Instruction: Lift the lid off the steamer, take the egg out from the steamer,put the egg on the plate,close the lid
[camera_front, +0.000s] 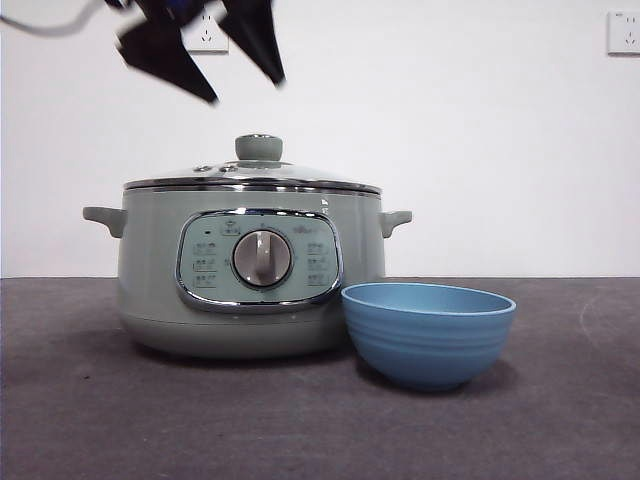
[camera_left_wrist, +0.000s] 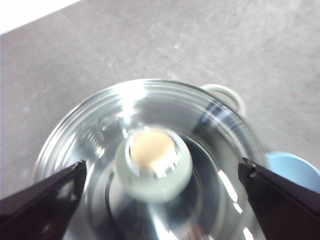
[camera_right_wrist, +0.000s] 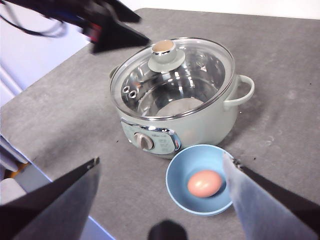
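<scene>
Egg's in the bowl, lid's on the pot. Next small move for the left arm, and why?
Probably lift the left gripper straight up and clear. The lid sits seated on the steamer, the egg lies in the plate, and the gripper is open above the knob, holding nothing. The right gripper waits open.

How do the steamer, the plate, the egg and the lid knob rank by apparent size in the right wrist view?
1. Steamer, clearly largest.
2. Plate, much smaller.
3. Egg and lid knob: they look alike, and the egg is nearer the camera, so I do not rank them.
</scene>
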